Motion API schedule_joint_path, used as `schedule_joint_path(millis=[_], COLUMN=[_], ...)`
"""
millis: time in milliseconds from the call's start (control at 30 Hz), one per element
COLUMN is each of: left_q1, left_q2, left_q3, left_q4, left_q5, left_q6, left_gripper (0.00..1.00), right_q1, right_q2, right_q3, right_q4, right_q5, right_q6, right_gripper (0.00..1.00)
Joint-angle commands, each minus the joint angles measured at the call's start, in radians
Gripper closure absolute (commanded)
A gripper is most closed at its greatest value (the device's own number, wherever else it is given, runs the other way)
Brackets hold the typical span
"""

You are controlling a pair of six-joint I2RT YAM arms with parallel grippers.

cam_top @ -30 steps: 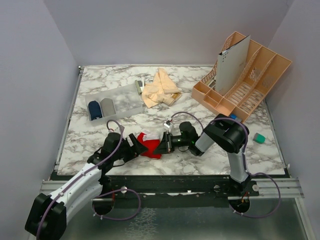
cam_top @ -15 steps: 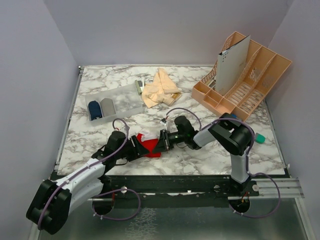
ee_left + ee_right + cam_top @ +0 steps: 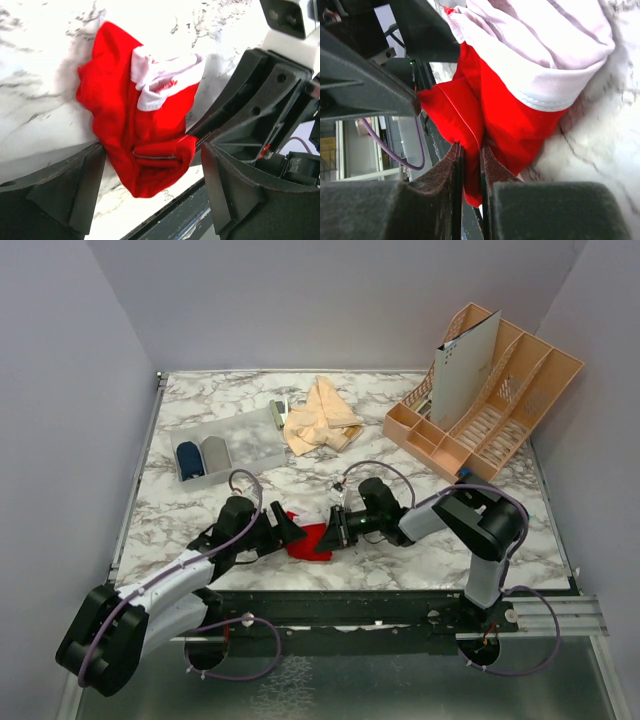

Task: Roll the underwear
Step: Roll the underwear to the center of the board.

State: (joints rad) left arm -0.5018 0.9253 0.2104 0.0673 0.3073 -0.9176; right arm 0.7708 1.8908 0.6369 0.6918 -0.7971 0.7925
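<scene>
Red crumpled underwear point(image 3: 120, 125), white-banded

Marble-pattern table point(image 3: 170, 510). Lying directly on it:
- red underwear point(image 3: 310, 540), bunched near the front edge (white trim on top)
- peach cloths point(image 3: 320, 420), heaped at back centre
- clear tray point(image 3: 250, 440), back left, just beside the heap
- tan slotted rack point(image 3: 405, 423), back right, well apart from the tray
</scene>
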Motion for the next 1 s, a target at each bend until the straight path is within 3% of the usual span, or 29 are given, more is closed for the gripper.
schedule_joint_path(millis=[0, 133, 367, 600, 767, 967], left_q1=[-0.004, -0.006, -0.012, -0.012, -0.011, -0.009], left_q2=[0.122, 0.245, 0.408, 0.324, 0.226, 0.127], left_q3=[0.062, 0.138, 0.247, 0.22, 0.229, 0.243], left_q4=[0.141, 0.228, 0.229, 0.149, 0.001, -0.155], left_q5=[0.068, 0.137, 0.193, 0.097, -0.007, -0.086], left_q6=[0.056, 0.059, 0.094, 0.09, 0.136, 0.17], left_gripper=[0.17, 0.18, 0.32, 0.33, 0.18, 0.1], right_q1=[0.026, 0.069, 0.104, 0.088, 0.066, 0.056], right_q2=[-0.082, -0.158, -0.175, -0.069, -0.016, 0.003], right_q3=[-0.077, -0.096, 0.017, -0.021, -0.054, -0.057], right_q4=[-0.129, -0.188, -0.377, -0.273, -0.188, -0.201], right_q5=[0.146, 0.243, 0.357, 0.319, 0.293, 0.312], right_q6=[-0.017, -0.031, -0.173, -0.042, 0.045, 0.074], right_gripper=[0.99, 0.99, 0.99, 1.0, 1.0, 1.0])
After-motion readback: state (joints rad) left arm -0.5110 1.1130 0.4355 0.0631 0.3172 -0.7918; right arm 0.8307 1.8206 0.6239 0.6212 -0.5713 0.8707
